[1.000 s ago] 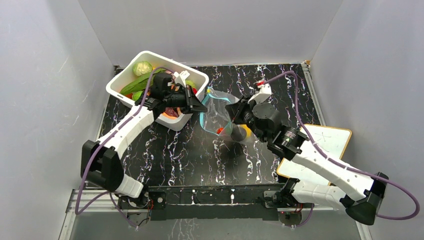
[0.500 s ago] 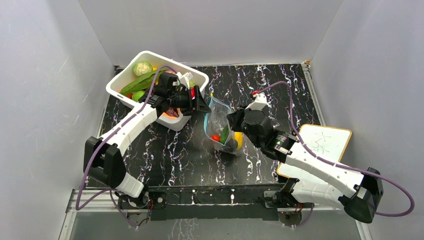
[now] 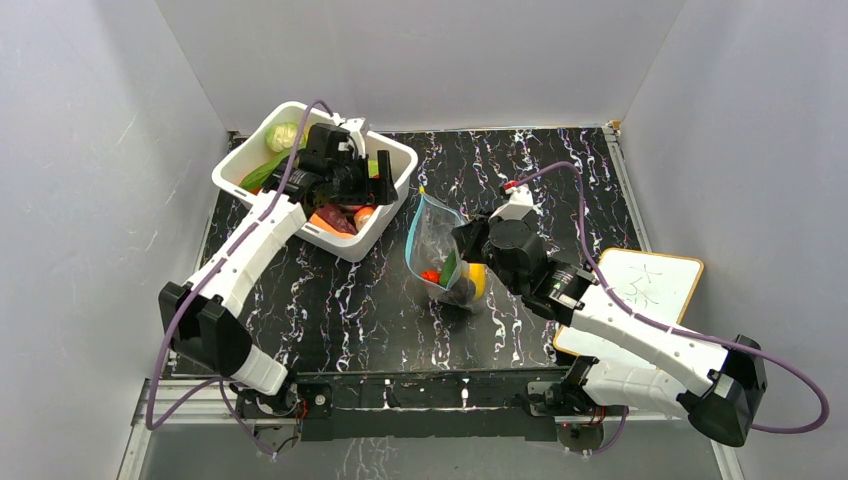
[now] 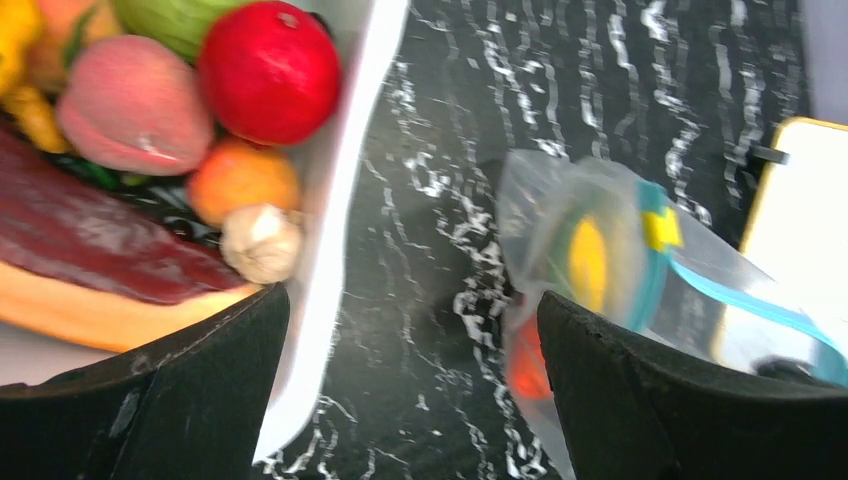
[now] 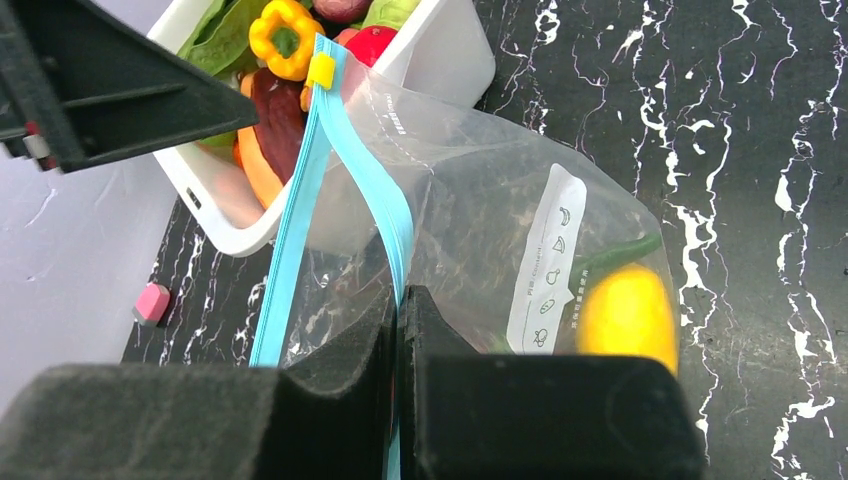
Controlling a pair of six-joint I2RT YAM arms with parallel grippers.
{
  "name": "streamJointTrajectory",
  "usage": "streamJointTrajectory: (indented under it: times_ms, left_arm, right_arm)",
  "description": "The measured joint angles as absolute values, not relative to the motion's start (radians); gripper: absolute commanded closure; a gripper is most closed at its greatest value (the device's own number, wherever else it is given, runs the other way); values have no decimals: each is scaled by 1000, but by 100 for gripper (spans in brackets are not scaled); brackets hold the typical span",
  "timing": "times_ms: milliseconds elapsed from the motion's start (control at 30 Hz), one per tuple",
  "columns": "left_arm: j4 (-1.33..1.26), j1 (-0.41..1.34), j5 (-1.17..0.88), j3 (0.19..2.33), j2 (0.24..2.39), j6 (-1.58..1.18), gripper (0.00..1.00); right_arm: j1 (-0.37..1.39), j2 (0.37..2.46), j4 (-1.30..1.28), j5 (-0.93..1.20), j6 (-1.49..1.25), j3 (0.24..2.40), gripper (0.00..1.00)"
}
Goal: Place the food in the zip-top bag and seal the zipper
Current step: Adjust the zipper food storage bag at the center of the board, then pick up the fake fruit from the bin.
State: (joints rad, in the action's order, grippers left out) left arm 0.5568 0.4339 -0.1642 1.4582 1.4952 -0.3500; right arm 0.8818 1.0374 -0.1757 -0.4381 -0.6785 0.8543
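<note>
Black counter point(image 3: 540, 170) veined with white, closed in by plain grey walls. Near its middle sits the clear bag point(image 3: 435, 235), with its filled end toward the near edge and its mouth toward the far edge. The light-blue zipper point(image 5: 295, 200) runs along that mouth with its two sides parted, and a small yellow slider point(image 5: 320, 70) sits at its far end. At the bottom of the bag lie a yellow piece point(image 5: 628, 315), a red piece point(image 3: 431, 275) and a green piece point(image 3: 450, 268).

The right fingers point(image 5: 397, 315) are pressed together, pinching the bag by one side of the blue strip and holding that side up.

Toward the far left corner, near the bag but apart from it, stands a white tub point(image 3: 378, 225) heaped with more toy food:
- a pale green cabbage point(image 3: 285, 135)
- a long green cucumber point(image 3: 262, 172)
- a yellow pepper point(image 5: 283, 30)
- a round red fruit point(image 4: 268, 70)
- a pink peach point(image 4: 130, 105)
- a small orange ball point(image 4: 243, 180)
- a pale knobbly piece point(image 4: 262, 240)
- a dark purple slab point(image 4: 100, 250) lying on an orange one point(image 4: 90, 320)

The left fingers point(image 3: 380, 185) hang over the tub's side nearest the bag. They are spread wide with nothing between them, and the wrist view shows the tub's rim and bare counter in the gap.

A small pink block point(image 5: 152, 302) lies on the counter beside the tub. A white board point(image 3: 655, 280) with a yellow border rests at the right edge.
</note>
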Motion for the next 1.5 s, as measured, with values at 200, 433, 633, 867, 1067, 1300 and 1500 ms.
streamJointTrajectory:
  times_ms: [200,433,633,867,1067,1300,1500]
  left_arm:
    - [587,424,1,1520,1595,-287,13]
    - [572,389,53,1598,1745,-266,23]
    - [513,338,12,1620,1803,-297,30]
    - [456,302,-58,1670,1869,-318,26]
    - [424,303,-116,1673,1917,-317,28]
    - [397,303,-155,1667,1951,-319,30]
    - [394,303,-157,1666,1955,-321,32]
  right_arm:
    - [882,1029,-176,-435,-672,855,100]
    - [882,1028,-176,-420,-664,855,100]
    - [882,1029,-176,-409,-664,855,100]
    - [882,1039,-179,-402,-664,865,100]
    - [882,1041,-183,-390,-671,868,100]
    - [882,1041,-192,-390,-675,875,100]
    - [882,1041,-206,-390,-676,890,100]
